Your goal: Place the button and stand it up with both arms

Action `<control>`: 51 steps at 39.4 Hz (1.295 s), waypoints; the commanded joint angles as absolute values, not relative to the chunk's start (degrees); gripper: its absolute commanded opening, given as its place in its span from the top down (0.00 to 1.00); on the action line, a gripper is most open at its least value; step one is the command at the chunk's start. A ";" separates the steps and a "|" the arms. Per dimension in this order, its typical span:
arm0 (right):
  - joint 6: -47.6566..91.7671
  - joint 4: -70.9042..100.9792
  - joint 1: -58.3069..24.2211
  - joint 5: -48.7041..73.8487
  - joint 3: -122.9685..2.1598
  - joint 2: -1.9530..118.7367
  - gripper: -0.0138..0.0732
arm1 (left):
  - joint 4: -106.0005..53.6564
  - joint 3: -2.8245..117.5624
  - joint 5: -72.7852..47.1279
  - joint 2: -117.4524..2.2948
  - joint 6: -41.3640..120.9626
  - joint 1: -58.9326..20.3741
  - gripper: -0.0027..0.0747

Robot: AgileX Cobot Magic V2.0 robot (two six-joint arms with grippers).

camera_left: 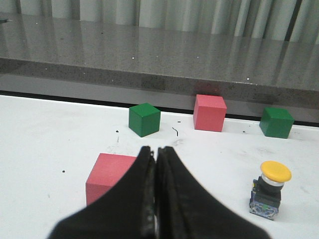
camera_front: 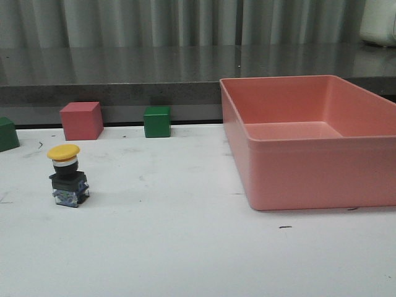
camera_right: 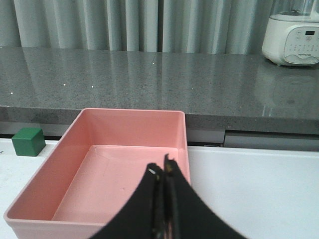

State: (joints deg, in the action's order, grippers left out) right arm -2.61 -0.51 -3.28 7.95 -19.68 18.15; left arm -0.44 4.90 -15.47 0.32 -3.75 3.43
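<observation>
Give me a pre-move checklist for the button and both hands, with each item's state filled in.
1. Button upright on the table, yellow cap up: ok.
2. Button free of any grip, nothing touching it: ok.
3. Left hand open and ready to grasp: not ok, fingers are shut together.
4. Right hand open and ready: not ok, fingers are shut, held level in front of the pink bin.
5. Room around the button: ok, the pink cube and green cube sit well behind it.
6. Bin contents: ok, the visible floor shows nothing inside.
</observation>
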 commanded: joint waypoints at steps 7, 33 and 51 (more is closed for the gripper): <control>-2.10 -1.21 -3.37 3.16 -21.12 18.50 0.91 | -3.50 -0.54 -4.95 1.67 -4.41 3.25 0.99; -2.10 -1.21 -3.37 3.11 -21.12 18.50 0.91 | -3.50 -0.64 -4.74 1.67 -4.41 3.25 0.99; -2.10 -1.21 -3.86 3.28 -18.66 17.18 0.91 | -3.50 -0.64 -4.74 1.67 -4.41 3.25 0.99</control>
